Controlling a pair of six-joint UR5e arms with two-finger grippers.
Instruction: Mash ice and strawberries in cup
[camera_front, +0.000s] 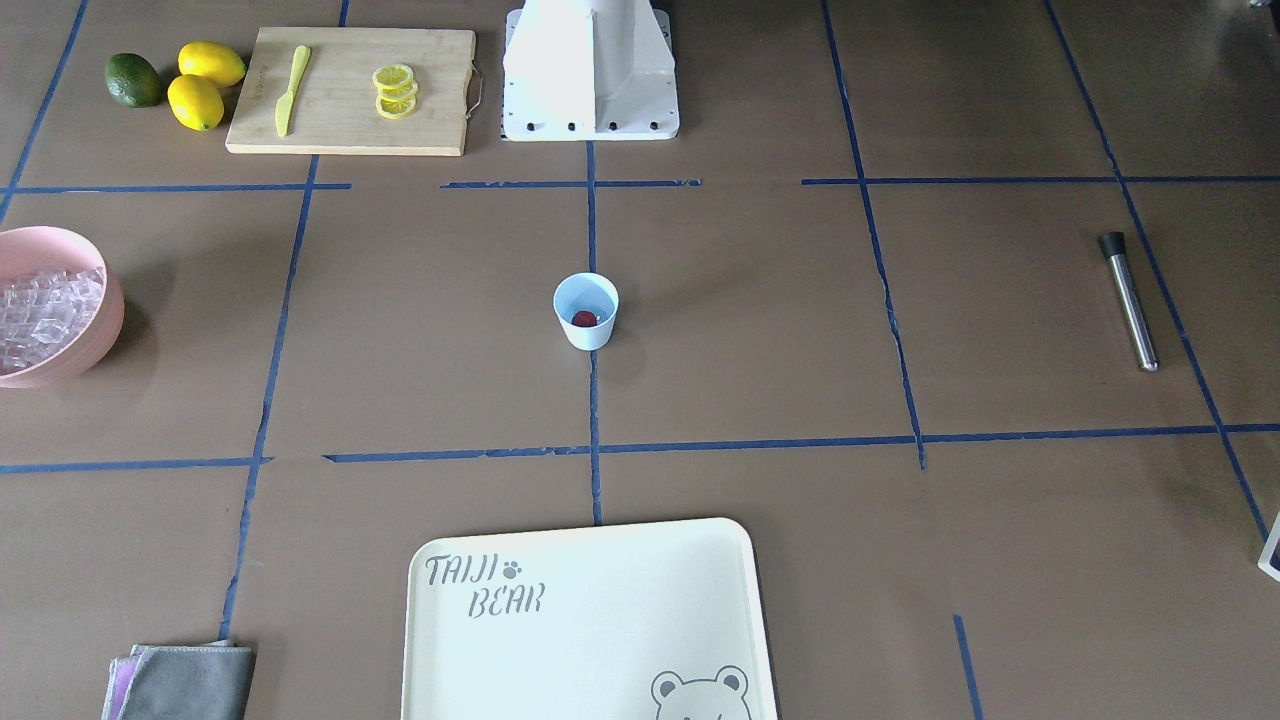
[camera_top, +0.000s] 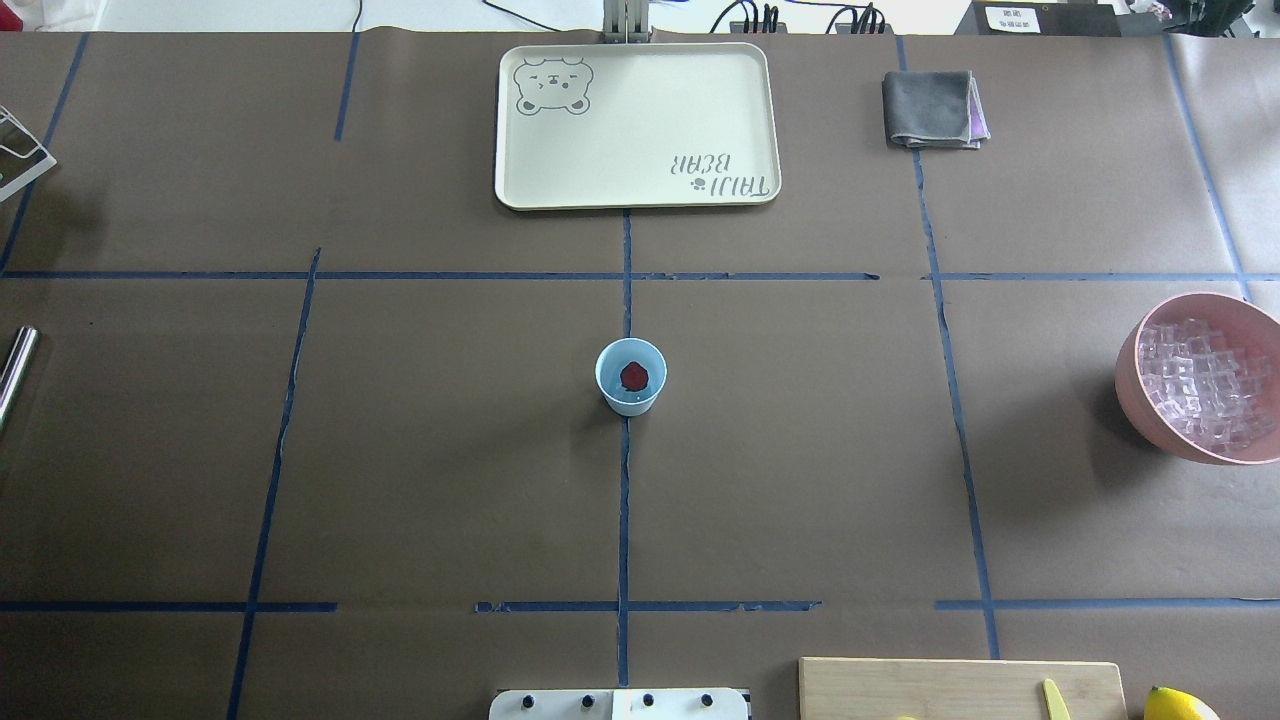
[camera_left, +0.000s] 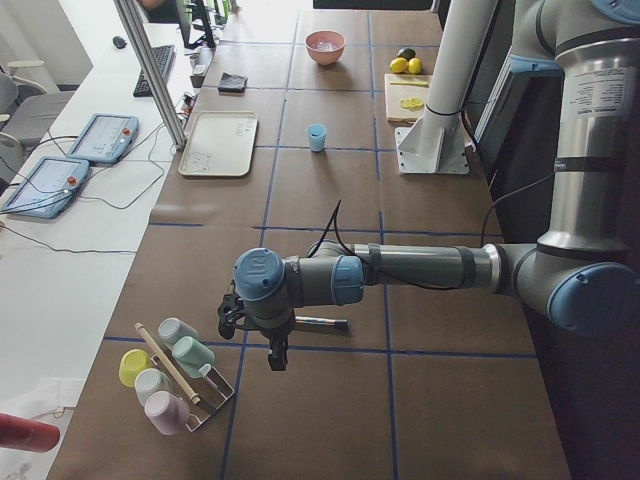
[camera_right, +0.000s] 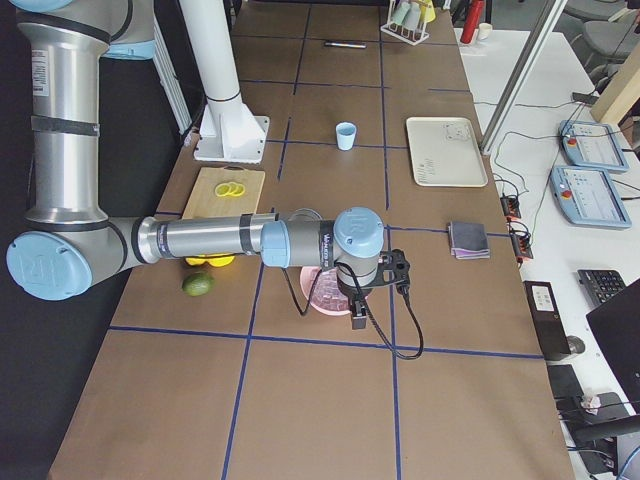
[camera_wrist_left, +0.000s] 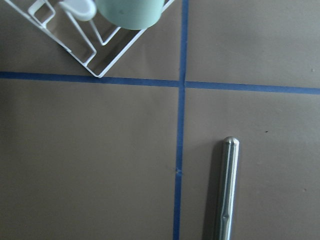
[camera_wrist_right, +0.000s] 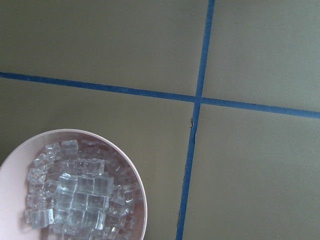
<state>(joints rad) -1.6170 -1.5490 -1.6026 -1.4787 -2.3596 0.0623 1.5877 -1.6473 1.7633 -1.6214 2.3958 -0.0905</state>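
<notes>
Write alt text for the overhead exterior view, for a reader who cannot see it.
A pale blue cup holding one red strawberry stands at the middle of a table. A pink bowl of ice cubes sits at the right edge, with a cream tray and a grey cloth at the far side.

Strawberry (camera_top: 634, 376) apparently in central cup (camera_top: 631, 402), ice (camera_top: 1205, 385) in bowl (camera_top: 1130, 385), far right
</notes>
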